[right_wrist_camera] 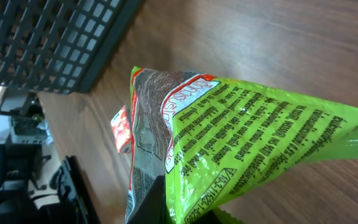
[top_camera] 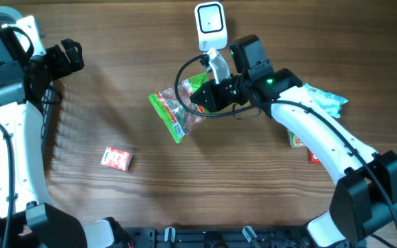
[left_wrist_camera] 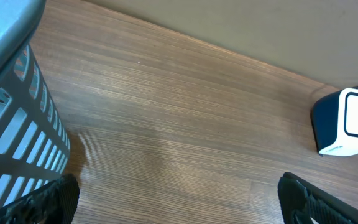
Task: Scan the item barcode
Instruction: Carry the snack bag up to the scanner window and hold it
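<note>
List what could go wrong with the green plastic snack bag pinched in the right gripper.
The right gripper holds the green plastic snack bag by one edge; it may slip or swing.
The crinkled, glossy film could glare and spoil the read at the white box-shaped scanner.
The black cable loops beside the bag and might snag it.

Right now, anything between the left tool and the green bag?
No. The overhead view shows only bare table between the left tool and the bag. The red packet lies off that line, lower in the frame.
</note>
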